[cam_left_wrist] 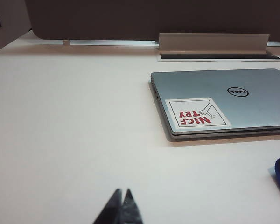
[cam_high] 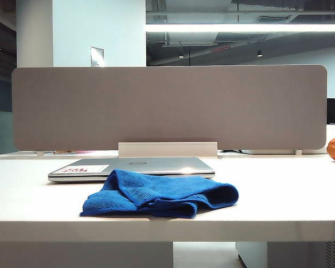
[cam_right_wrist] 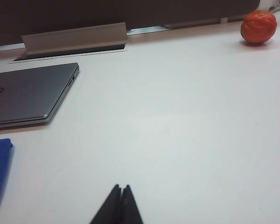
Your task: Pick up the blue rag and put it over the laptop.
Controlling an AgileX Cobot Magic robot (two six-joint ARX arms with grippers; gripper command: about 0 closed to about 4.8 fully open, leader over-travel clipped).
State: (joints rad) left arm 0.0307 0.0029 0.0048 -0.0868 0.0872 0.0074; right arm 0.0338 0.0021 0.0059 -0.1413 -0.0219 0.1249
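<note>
The soft royal-blue microfibre rag (cam_high: 159,194) lies crumpled on the white tabletop (cam_high: 279,195) just before the closed silver-grey laptop (cam_high: 156,165), within reach; left gripper (cam_left_wrist: 122,192) and right gripper (cam_right_wrist: 121,187) hover pinched shut, empty, either side.

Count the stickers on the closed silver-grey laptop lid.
1: a white-and-red sticker at one front corner of the closed silver-grey laptop, on the side away from the orange fruit. The underside is hidden.

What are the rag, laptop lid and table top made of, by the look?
Rag: soft fuzzy blue cloth, likely microfibre; it lies in limp folds with a napped surface.
Laptop lid: matte silver-grey, probably brushed metal, maybe painted plastic; soft sheen, paper-like sticker at one corner.
Table: smooth white, likely laminate; even, faintly glossy.
Left gripper and right gripper are shut, touching none of them.
</note>
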